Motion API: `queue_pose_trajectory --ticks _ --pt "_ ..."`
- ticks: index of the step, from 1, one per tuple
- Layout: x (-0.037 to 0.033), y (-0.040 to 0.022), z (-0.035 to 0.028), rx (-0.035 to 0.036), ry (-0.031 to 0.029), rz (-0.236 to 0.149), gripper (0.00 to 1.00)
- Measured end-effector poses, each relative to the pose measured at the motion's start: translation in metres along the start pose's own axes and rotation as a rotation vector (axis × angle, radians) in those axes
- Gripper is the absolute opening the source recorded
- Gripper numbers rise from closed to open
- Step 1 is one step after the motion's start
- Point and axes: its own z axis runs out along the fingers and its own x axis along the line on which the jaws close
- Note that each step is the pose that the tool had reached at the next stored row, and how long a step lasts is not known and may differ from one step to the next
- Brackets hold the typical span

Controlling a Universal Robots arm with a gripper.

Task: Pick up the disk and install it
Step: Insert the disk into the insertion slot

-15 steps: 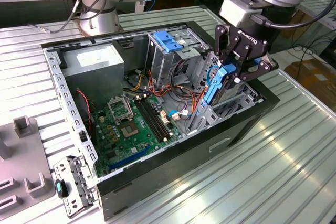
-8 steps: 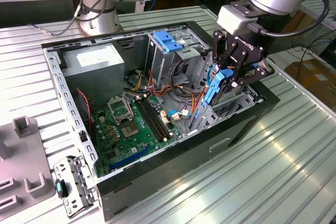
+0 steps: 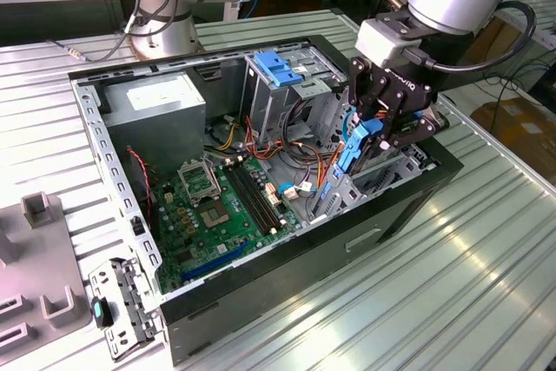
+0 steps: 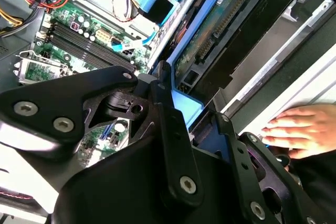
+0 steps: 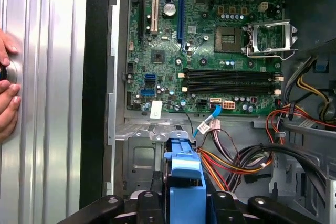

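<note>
My pincer (image 3: 380, 123) clamped on the disk (image 3: 354, 147) (held edge-on), over the case (image 3: 287, 271) at the exterior view's right; I'd keep it square, no forcing.

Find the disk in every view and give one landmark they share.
Exterior view: the disk stands on edge at the exterior view's right end of the open case.
Second wrist view: disk, green circuit side showing, beside the motherboard.
First wrist view: disk's blue end, beside the coloured cables.
Shared landmark: the motherboard.
</note>
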Motion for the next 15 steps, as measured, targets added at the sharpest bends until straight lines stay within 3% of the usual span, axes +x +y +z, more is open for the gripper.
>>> queue_pose_trajectory --ticks 7,8,15 --pt "0.0000 0.0000 0.0002 0.0002 -0.0004 0.000 0.38" --pt "0.0000 0.0000 0.0002 0.0001 -0.0003 0.000 0.44" --pt "0.0000 0.0000 0.0002 0.0001 -0.0003 0.000 0.42"
